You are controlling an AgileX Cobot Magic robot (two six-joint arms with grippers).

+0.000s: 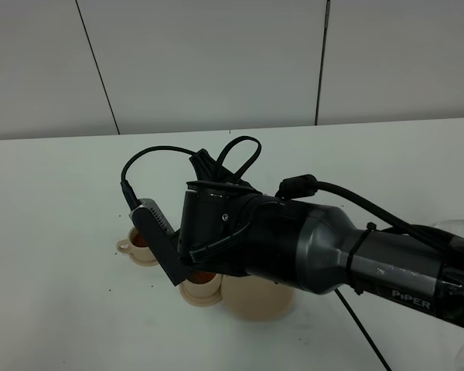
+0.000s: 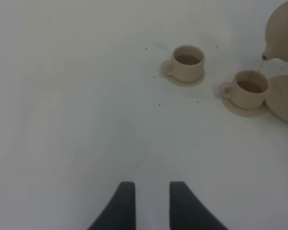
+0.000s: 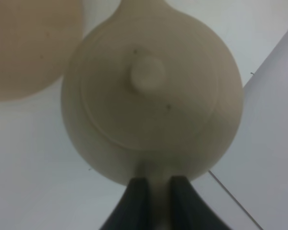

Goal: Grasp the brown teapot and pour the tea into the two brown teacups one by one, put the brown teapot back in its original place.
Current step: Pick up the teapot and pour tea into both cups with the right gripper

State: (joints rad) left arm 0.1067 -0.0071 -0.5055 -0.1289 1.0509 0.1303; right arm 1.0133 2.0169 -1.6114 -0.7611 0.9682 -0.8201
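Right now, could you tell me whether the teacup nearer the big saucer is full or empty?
Not empty: the teacup nearer the big saucer holds brownish tea below its rim, with the teapot spout just above.

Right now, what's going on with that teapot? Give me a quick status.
Right tool shut on teapot, lifted, spout over the nearer cup. Left tool idle, holding nothing. Both cups show tea. Nothing in the way.

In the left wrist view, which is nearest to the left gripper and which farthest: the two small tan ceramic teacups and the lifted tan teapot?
1. Small tan ceramic teacup standing alone, away from the teapot.
2. Second tan teacup, beneath the spout; close to the first, hard to rank.
3. Rounded tan teapot, raised, farthest from the left gripper.
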